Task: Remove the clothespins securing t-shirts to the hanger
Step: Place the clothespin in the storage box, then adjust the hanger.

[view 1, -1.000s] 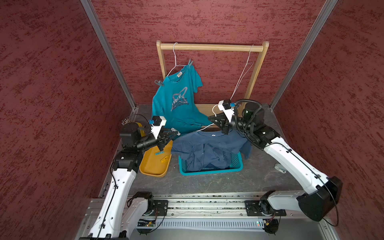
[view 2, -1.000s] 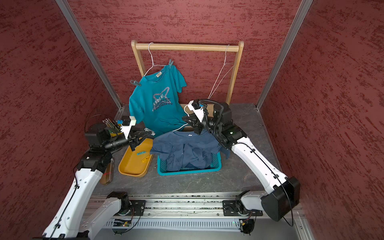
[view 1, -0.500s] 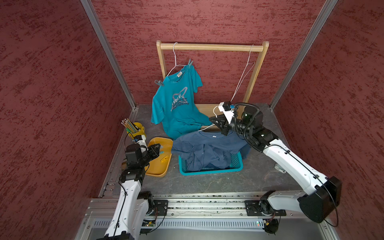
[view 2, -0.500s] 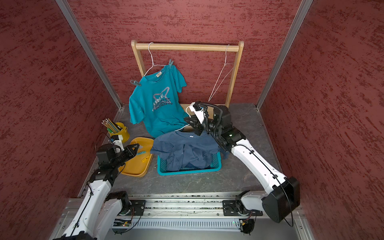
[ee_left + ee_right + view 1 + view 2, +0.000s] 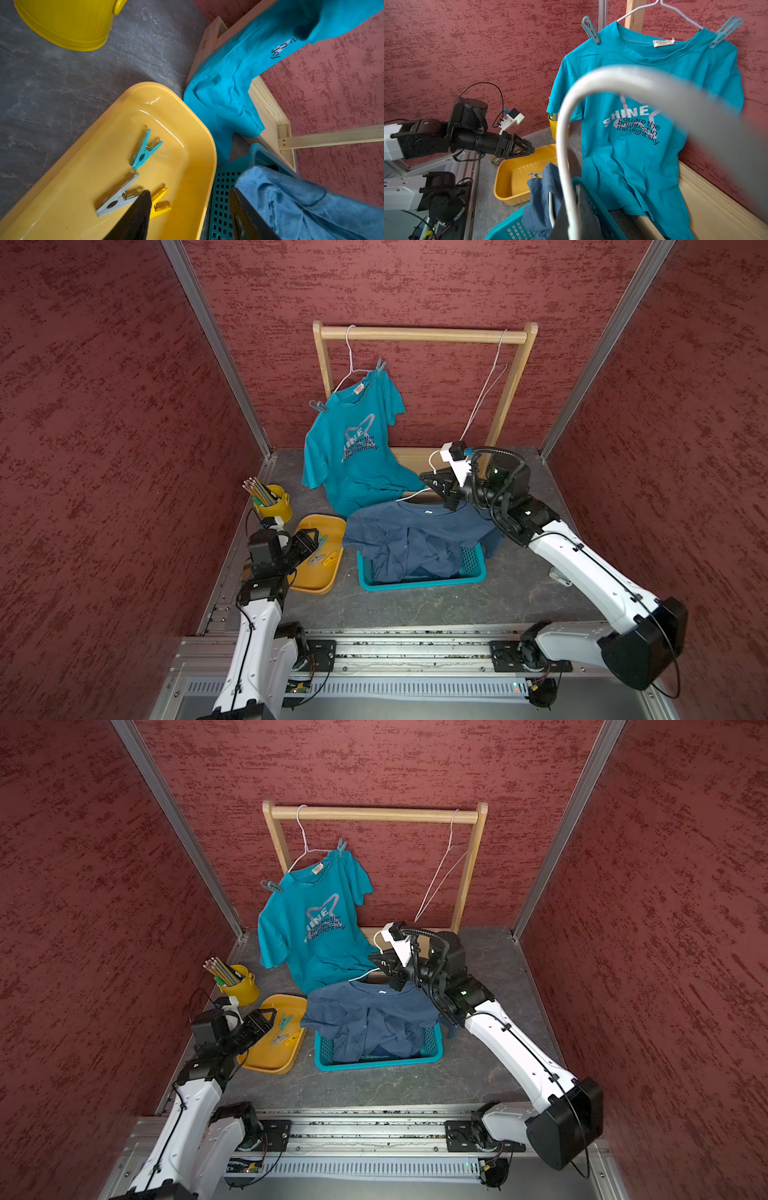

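Left wrist view: left end effector (image 5: 189, 192) spread, nothing between its fingers, poised over the yellow tray (image 5: 83, 176). Three loose clothespins lie just below and ahead of it: teal clothespin (image 5: 144, 152), grey clothespin (image 5: 116, 199), and yellow clothespin (image 5: 161, 207), partly hidden by a finger. Right end effector (image 5: 434, 485) pressed together, pinching the white hanger (image 5: 562, 145); its navy t-shirt (image 5: 411, 539) slumps across the teal basket (image 5: 419, 584) just below. Two more pins clamp the teal t-shirt (image 5: 353, 456), well above and beyond both end effectors: outer pin (image 5: 590, 31) on the shoulder toward the left arm, inner pin (image 5: 726, 31) on the other shoulder. Each sits across the hanger wire, biting end down on the shoulder seam. Long axis roughly upright, handles leaning up and away from the collar. Risks, as I judge them:

- That hanger swings free on the wooden rail (image 5: 419, 334), so a sideways nudge on approach would spoil the line-up.
- Gripping near the biting end rather than the handles would not open a pin and would drag cloth.
- A lift by the right arm could haul the navy shirt and tip the basket.
- The left arm's reach passes close to the pencil cup (image 5: 277, 508).
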